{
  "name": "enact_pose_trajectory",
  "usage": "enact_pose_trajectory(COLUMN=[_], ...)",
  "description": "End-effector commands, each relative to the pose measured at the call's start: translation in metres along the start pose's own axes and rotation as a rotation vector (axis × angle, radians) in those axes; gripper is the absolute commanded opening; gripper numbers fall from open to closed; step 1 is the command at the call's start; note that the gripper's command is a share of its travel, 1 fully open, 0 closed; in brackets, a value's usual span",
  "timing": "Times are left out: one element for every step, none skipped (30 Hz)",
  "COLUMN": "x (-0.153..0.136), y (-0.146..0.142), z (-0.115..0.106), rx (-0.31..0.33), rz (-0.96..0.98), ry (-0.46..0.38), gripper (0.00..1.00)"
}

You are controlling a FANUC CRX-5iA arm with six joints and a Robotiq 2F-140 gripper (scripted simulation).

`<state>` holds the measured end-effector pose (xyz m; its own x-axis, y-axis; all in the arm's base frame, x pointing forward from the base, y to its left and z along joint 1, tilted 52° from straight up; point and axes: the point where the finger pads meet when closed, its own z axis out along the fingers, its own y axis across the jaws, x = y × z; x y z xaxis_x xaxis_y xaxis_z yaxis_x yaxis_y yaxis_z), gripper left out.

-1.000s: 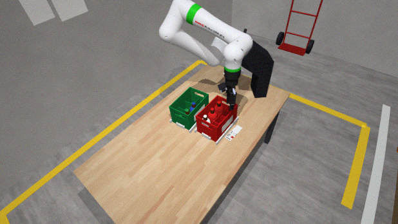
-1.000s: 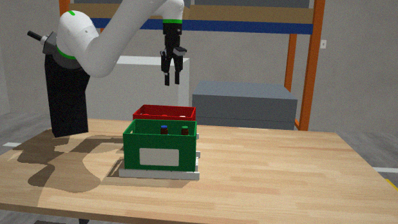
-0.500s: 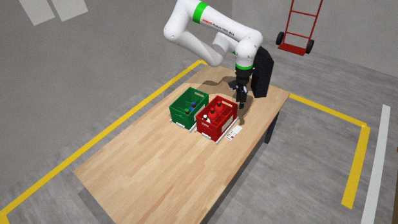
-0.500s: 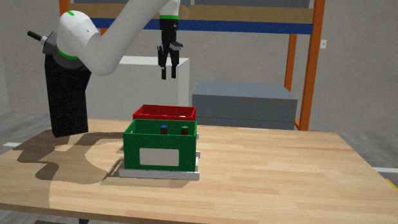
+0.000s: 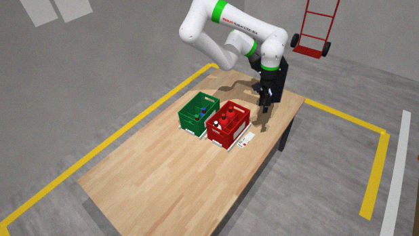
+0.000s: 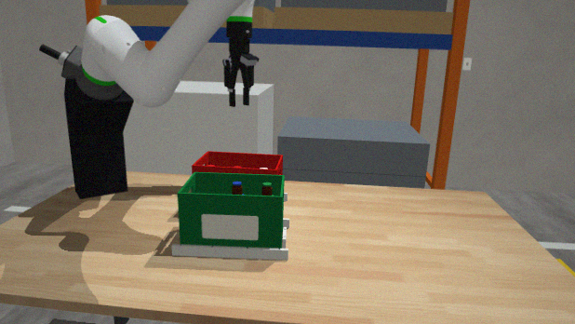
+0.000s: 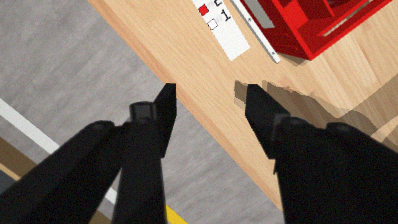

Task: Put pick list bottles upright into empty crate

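Note:
My gripper (image 5: 265, 108) (image 6: 238, 101) (image 7: 211, 99) is open and empty. It hangs high over the table's edge, beyond the red crate (image 5: 220, 135) (image 6: 237, 163) (image 7: 300, 30). The red crate holds two red-label bottles (image 5: 230, 112) (image 5: 223, 119) and a white-label bottle (image 5: 215, 125). The green crate (image 5: 190, 116) (image 6: 191, 219) beside it holds a blue-label bottle (image 5: 203, 112) (image 6: 237, 187) and a green-label bottle (image 5: 196, 117) (image 6: 266, 188). The pick list (image 5: 246, 140) (image 7: 222, 30) lies next to the red crate. Its visible lines show a red square with 2 and a white square with 1.
The wooden table (image 5: 169, 176) (image 6: 372, 261) ends just under my gripper. The robot's black pedestal (image 6: 95, 140) stands at the table's corner. A grey box (image 6: 354, 149) and an orange rack (image 6: 448, 93) stand behind. A red hand truck (image 5: 313, 30) stands on the floor.

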<state>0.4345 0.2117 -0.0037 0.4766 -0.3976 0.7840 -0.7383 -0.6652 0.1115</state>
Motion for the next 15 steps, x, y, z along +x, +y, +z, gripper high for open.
enact_pose_trajectory(x=[-0.012,-0.017,-0.021,-0.026,-0.03,-0.034,-0.039,-0.043,-0.043,-0.043,-0.048,-0.052,-0.056,-0.061,-0.065], y=[-0.006,-0.007,-0.009,-0.011,-0.013,-0.014,-0.016,-0.018,-0.018,-0.018,-0.02,-0.021,-0.023,-0.025,-0.027], z=[-0.005,-0.007,-0.009,-0.01,-0.012,-0.013,-0.015,-0.017,-0.017,-0.017,-0.018,-0.02,-0.022,-0.023,-0.025], rx=[0.001,0.001,0.001,0.001,0.001,0.001,0.001,0.001,0.001,0.001,0.001,0.001,0.001,0.001,0.001], rz=[0.0,0.0,0.0,0.0,0.0,0.0,0.0,0.0,0.0,0.0,0.0,0.0,0.0,0.0,0.0], ry=[0.0,0.0,0.0,0.0,0.0,0.0,0.0,0.0,0.0,0.0,0.0,0.0,0.0,0.0,0.0], gripper=[0.44,0.44,0.44,0.44,0.44,0.44,0.44,0.44,0.44,0.44,0.44,0.44,0.44,0.44,0.44])
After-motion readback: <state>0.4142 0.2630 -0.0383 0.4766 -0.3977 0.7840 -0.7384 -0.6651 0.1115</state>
